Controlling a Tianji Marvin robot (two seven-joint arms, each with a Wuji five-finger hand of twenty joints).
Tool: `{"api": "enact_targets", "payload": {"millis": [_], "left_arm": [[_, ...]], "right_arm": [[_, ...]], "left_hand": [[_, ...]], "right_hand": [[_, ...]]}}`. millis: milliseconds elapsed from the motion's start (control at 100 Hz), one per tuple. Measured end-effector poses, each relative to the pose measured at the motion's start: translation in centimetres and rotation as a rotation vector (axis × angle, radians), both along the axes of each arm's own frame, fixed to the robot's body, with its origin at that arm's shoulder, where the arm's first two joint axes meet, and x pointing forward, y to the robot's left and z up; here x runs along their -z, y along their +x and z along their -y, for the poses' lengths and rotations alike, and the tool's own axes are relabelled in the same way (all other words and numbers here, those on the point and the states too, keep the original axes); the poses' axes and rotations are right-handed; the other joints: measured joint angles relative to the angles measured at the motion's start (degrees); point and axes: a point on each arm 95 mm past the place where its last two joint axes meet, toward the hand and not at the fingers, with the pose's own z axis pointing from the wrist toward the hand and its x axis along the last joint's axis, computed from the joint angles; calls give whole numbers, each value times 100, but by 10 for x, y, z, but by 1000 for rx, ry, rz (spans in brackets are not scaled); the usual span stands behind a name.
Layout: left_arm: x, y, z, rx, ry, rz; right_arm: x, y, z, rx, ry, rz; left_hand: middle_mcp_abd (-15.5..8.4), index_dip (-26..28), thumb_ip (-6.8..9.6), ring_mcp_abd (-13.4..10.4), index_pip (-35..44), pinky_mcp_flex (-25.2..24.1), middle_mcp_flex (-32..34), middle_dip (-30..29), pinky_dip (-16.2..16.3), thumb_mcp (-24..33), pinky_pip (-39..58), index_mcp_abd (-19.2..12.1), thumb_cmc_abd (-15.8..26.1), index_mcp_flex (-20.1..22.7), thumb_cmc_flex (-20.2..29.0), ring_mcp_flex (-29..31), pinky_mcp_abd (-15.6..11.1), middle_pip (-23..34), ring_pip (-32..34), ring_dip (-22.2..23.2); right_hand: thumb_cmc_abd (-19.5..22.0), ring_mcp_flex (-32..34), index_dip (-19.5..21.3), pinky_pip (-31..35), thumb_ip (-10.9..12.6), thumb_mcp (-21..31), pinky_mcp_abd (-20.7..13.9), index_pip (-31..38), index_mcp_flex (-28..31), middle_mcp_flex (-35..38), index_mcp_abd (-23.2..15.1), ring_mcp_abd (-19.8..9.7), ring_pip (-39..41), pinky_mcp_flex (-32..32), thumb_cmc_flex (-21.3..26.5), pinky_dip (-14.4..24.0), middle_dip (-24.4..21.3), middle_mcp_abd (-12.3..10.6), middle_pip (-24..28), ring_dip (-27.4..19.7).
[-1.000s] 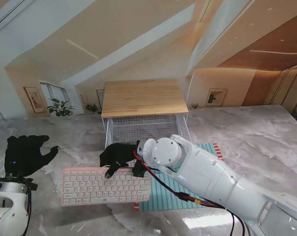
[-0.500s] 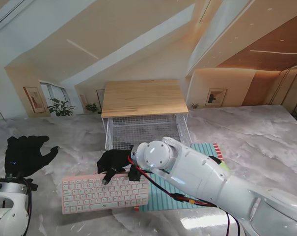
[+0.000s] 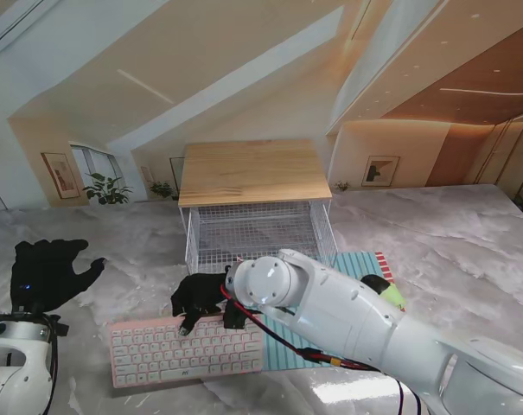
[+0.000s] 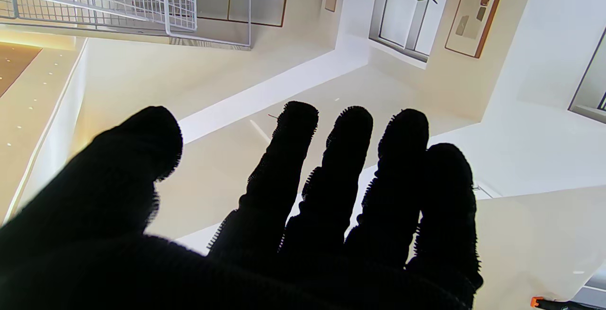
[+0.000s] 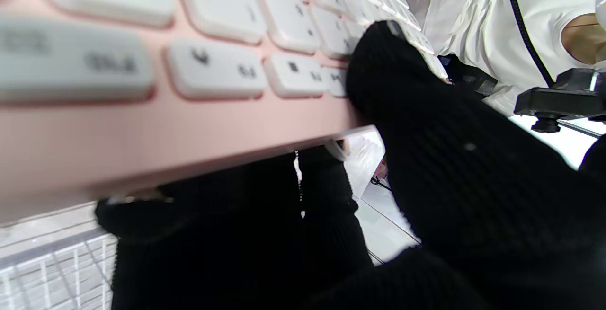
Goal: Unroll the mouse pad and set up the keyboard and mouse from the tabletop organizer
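Note:
My right hand (image 3: 200, 298), in a black glove, is shut on the far edge of the pink keyboard (image 3: 183, 350), thumb on the keys and fingers under the rim. In the right wrist view the keyboard (image 5: 142, 78) fills the upper left of the frame, pinched by my thumb (image 5: 402, 87). The keyboard's right end lies over the striped teal mouse pad (image 3: 352, 268), which is unrolled flat. A dark mouse (image 3: 375, 284) sits on the pad behind my forearm. My left hand (image 3: 45, 272) hovers open at the far left, fingers (image 4: 331, 172) spread, holding nothing.
The tabletop organizer (image 3: 252, 173), a wooden shelf over a white wire basket (image 3: 257, 229), stands just beyond the keyboard. Part of the mouse is yellow-green. The marble table (image 3: 468, 251) extends to the right.
My right hand has drawn the keyboard nearer to me and a little to the left. The left hand has stayed still.

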Motion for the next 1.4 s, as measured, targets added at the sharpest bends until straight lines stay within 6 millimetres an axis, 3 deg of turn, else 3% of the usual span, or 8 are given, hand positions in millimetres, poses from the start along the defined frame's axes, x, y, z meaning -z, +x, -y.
{"api": "enact_targets", "payload": {"millis": [260, 580, 650, 730, 780, 900, 1120, 1400], "left_arm": [[1, 0, 1, 1, -2, -2], [1, 0, 0, 2, -2, -3], [1, 1, 1, 3, -2, -4], [1, 1, 1, 3, -3, -4], [1, 1, 1, 3, -3, -4], [1, 1, 1, 4, -4, -5], [1, 2, 2, 5, -6, -5], [1, 3, 3, 8, -9, -7]], "right_arm": [[11, -4, 1, 41, -45, 8], [15, -6, 2, 79, -33, 34], [16, -7, 2, 84, -30, 34], [17, -8, 2, 82, -27, 33], [17, -9, 2, 78, -25, 29], [17, -11, 2, 59, -20, 37], [15, -13, 3, 58, -15, 63], [15, -18, 5, 90, -18, 101]], "left_hand": [[0, -6, 0, 0, -1, 0, 0, 0, -1, 0, 0, 1, 0, 0, 0, 0, 0, 0, -1, 0], [0, -9, 0, 0, -2, 0, 0, 0, -2, 0, 0, 2, 0, 0, 0, 0, -1, 0, -3, 0], [0, -9, 0, 0, -3, 0, 0, 0, -2, 0, 0, 2, -1, 0, 0, 0, -1, -1, -3, 0], [0, -9, 0, 0, -5, 0, 0, 0, -2, 0, 0, 2, -1, 0, 0, 0, -1, -1, -4, 0], [0, -9, 0, 0, -6, 0, 0, 0, -3, 0, 0, 2, -1, 0, 0, 0, -1, -1, -4, 0], [0, -10, -1, 0, -7, 0, 0, 0, -4, 0, 0, 2, -1, 1, 0, 0, -1, -1, -4, 0], [0, -10, -1, 0, -8, 0, 0, 0, -7, 0, 0, 2, -1, 1, 0, 0, -1, -1, -6, 0], [0, -10, -1, 0, -9, 0, 0, 0, -10, 0, 0, 2, -1, 1, 0, 0, -1, -1, -11, 0]], "right_hand": [[161, -1, -30, 53, 0, -32, 2, -45, -6, -97, 83, 11, 23, -20, 0, -93, -197, 54, 43, -7], [376, -296, -644, 54, 10, -37, 200, -121, -117, -577, 190, 158, -385, -715, 0, -188, -777, 241, -191, -243], [429, -539, -853, -575, 114, 27, 302, -280, -128, -832, 199, 266, -801, -1073, -15, -632, -967, 244, -324, -394], [510, -648, -897, -649, 246, 152, 375, -543, -128, -861, 180, 294, -1032, -1305, -92, -701, -1088, 235, -384, -467], [599, -832, -729, -665, 391, 256, 451, -953, -126, -1032, 121, 307, -1381, -1672, -272, -703, -1128, 145, -456, -553], [866, -950, -129, -870, 1037, 393, 526, -1736, -125, -1383, -61, 296, -2006, -2588, -729, -703, -1344, -60, -696, -709], [869, -1365, 66, -1369, 1095, 346, 787, -2064, -338, -1693, -71, 317, -2926, -3492, -906, -707, -1678, -139, -1177, -1073], [1240, -1658, -288, -2193, 1192, 217, 972, -2424, -405, -1751, 187, 364, -3637, -4357, -1269, -1138, -1777, -118, -1567, -1309]]}}
